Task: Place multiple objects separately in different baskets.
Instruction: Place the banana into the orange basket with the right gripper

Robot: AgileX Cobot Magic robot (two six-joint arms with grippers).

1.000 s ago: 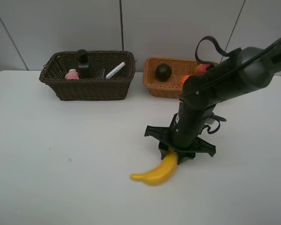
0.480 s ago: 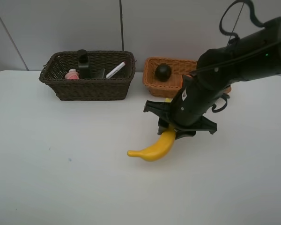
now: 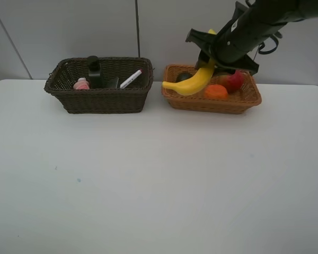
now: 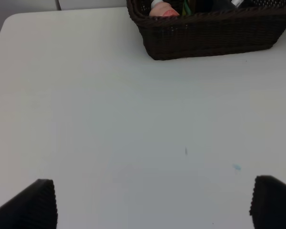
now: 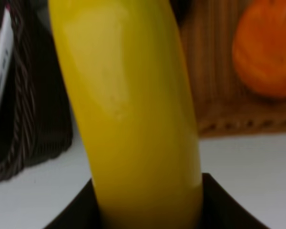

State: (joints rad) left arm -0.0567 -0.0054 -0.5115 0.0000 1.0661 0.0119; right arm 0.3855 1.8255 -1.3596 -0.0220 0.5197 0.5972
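The right gripper (image 3: 214,59) hangs above the tan basket (image 3: 238,103) with its jaws closed on one end of the banana (image 3: 193,83). The banana slants down from the grip, its free tip over the basket's near-left corner. In the right wrist view the banana (image 5: 128,109) fills most of the picture, blurred by closeness; the dark fingertips show at the bottom, one on each side of the fruit.

Inside the tan basket lie the orange (image 3: 216,91) and, beside it, the apple (image 3: 233,81). The mangosteen (image 3: 183,76) is mostly hidden behind the banana; only a dark patch shows, so it is probably that fruit. The wrist view catches the orange (image 5: 264,47) against the basket's weave, cropped at the picture's edge.

The dark basket (image 3: 100,100) stands close by to the left on the white table (image 3: 148,185). It holds the pink bottle (image 3: 81,83), the pump bottle (image 3: 94,71) and the marker (image 3: 131,79); a dark shape between the last two is too dim to name.

The left gripper (image 4: 152,202) is out of the high view. Its wrist camera shows two black fingertips (image 4: 31,205) spread wide at the lower corners, holding nothing, over bare table, with the dark basket (image 4: 209,33) cut off at the picture's border.
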